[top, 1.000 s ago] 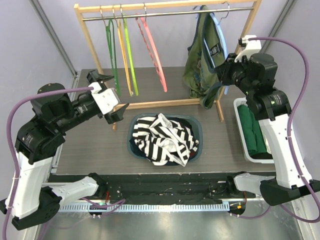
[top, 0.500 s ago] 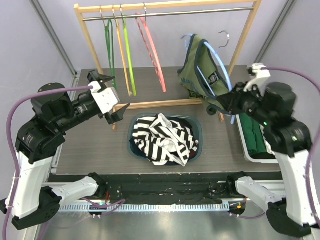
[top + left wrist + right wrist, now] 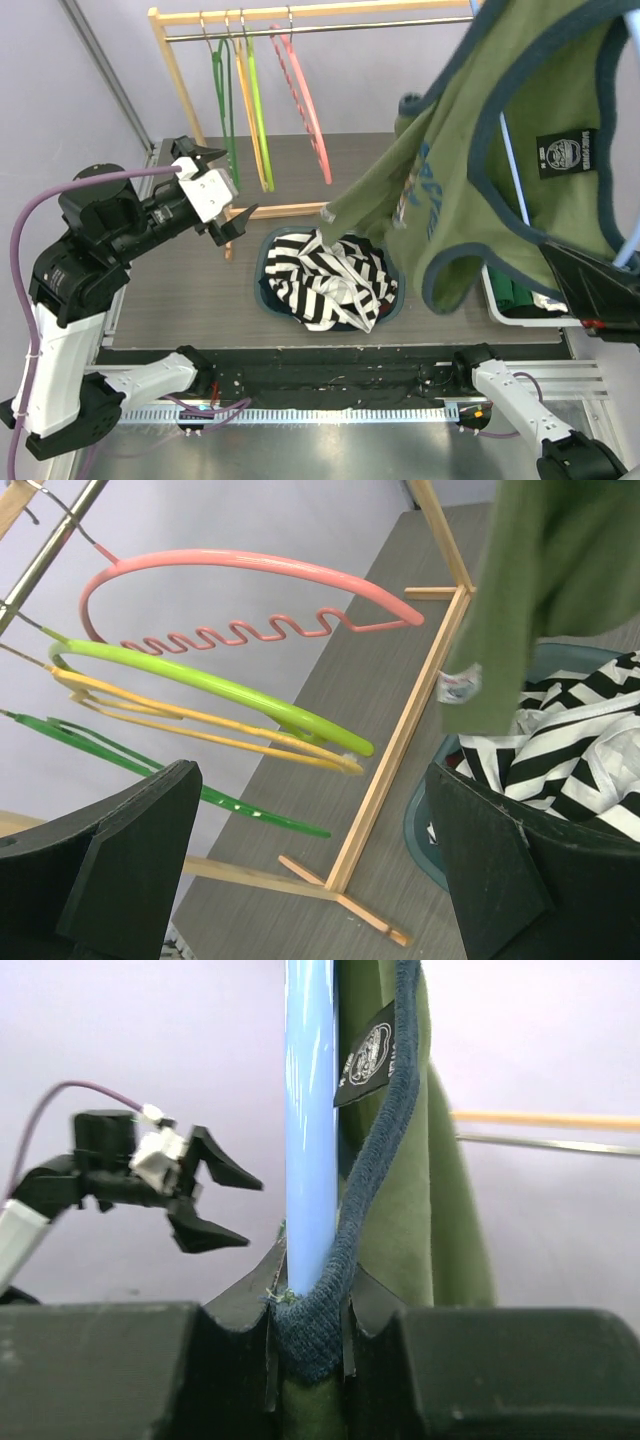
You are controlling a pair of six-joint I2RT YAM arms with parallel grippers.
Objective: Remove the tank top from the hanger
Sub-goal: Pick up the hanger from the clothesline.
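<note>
Left claw: your left claw [image 3: 225, 185] is wide open and holds nothing. It waits at 10 o'clock from the basin, almost where it was a second ago.
Rack: on the wooden rack [image 3: 170, 60] only the coloured hangers [image 3: 262, 120] remain, at the left end. The right end of the rail is now free.
Tank top: the tank top [image 3: 500, 150] has left the rail. It now hangs in the air at 2 o'clock, very near the top camera.
Right claw: your right claw [image 3: 310, 1305] is closed on the blue hanger [image 3: 310, 1110] together with the dark edge of the garment.
Meaning: I judge only the lifting is done; the hanger is still inside, so you must yet pull the cloth off.
Basin: the basin [image 3: 263, 268] at the centre contains a striped garment [image 3: 325, 280].
White bin: the white bin [image 3: 515, 319] at 3 o'clock holds green clothes [image 3: 512, 292], half hidden.
</note>
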